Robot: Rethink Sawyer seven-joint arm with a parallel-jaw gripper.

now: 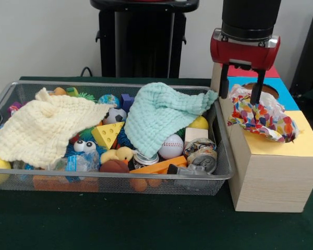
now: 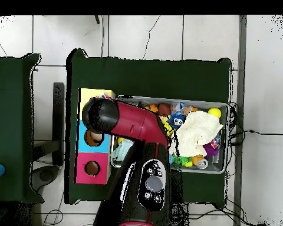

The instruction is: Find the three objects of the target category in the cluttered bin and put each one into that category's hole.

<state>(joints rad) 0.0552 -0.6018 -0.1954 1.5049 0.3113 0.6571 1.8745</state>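
My claw (image 1: 239,92) is open at the dotted cloth (image 1: 262,115), which sits over the hole (image 1: 297,134) in the yellow-topped box (image 1: 274,172). Mint cloth (image 1: 161,117) & cream cloth (image 1: 44,127) lie in the basket (image 1: 120,182) at 9 o'clock. Next: lower the open claw to the dotted cloth.

arm (image 2: 129,120) hides yellow-topped hole, dotted cloth
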